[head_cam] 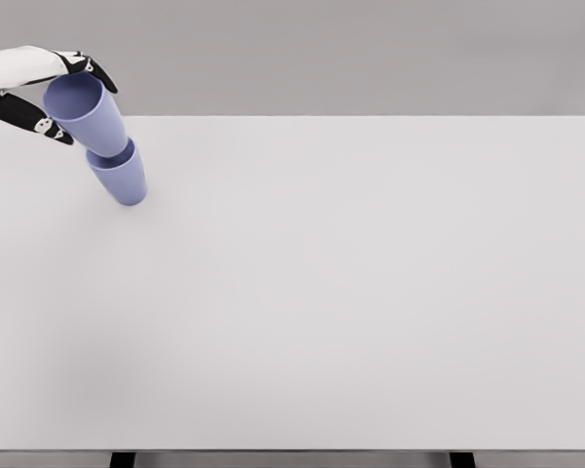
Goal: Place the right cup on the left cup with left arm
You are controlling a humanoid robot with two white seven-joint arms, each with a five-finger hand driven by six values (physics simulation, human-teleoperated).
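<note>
Far left of the white surface [351, 292], near its back edge: two lavender cups, one nested in the other. Upper cup [83, 112] tilted, mouth up and leaning toward the left, base sunk into the mouth of the lower cup [122, 175]. Lower cup also leaning, apparently resting on the surface, though contact at its base hard to confirm. Left hand [49, 97] reaching in from the upper left edge, dark fingers [96, 70] curled over the far rim and thumb side pressed along the near wall, so closed around the upper cup just under its rim. Right arm nowhere in sight.

Handling, as a judgement only: plain smooth-walled tumblers, probably light, rigid plastic, hard to break but slick, prone to slipping or tipping under a loose pinch. Best hold likely where taken now, high on the wall across the widest part, thumb opposite fingers. Taper likely to guide the upper cup down into the lower one; the shared lean suggests a risk of both toppling on release unless straightened first
</note>
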